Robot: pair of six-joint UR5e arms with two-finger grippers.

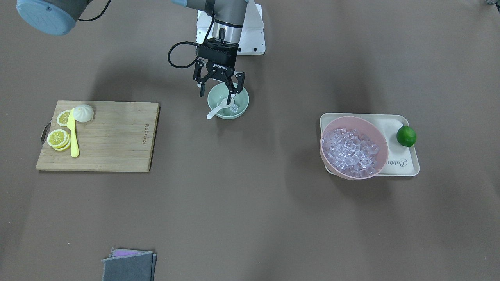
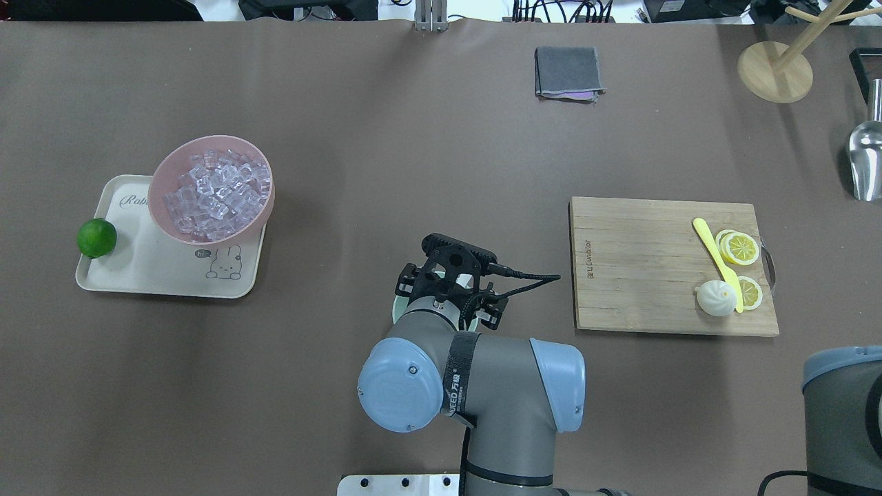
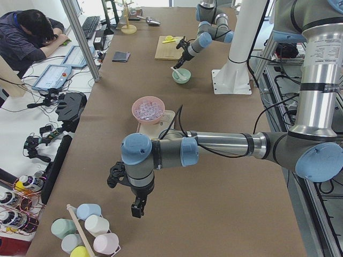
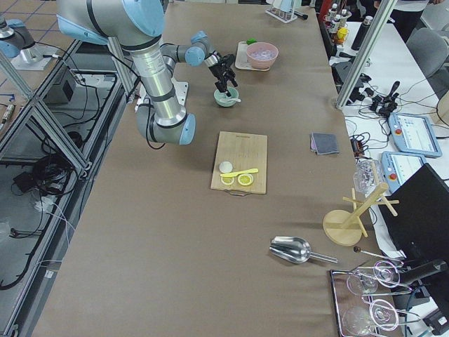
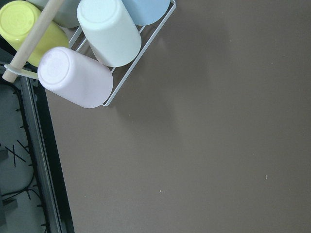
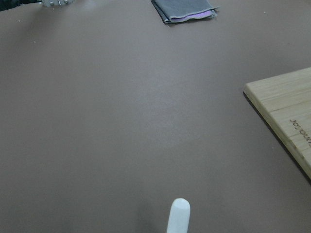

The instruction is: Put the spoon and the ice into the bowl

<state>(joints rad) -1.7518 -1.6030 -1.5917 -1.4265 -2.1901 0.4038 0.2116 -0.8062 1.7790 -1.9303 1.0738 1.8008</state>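
Observation:
The mint-green bowl (image 1: 239,102) stands mid-table near the robot's base. The white spoon (image 1: 218,109) lies in it, scoop inside, handle over the rim towards the operators' side. Its handle tip shows in the right wrist view (image 6: 179,214). A clear ice cube (image 1: 234,109) lies in the bowl beside the scoop. My right gripper (image 1: 217,93) hangs just above the bowl's far rim, open and empty. In the overhead view my right arm hides most of the bowl (image 2: 396,308). My left gripper (image 3: 138,206) is far off at the table's left end, and I cannot tell whether it is open or shut.
A pink bowl (image 1: 381,137) full of ice cubes sits on a cream tray (image 1: 406,166) with a lime (image 1: 406,136). A wooden cutting board (image 1: 113,136) holds lemon slices, a yellow knife (image 1: 72,134) and a white bun. A grey cloth (image 1: 129,265) lies at the table edge. A cup rack (image 5: 97,48) is near my left gripper.

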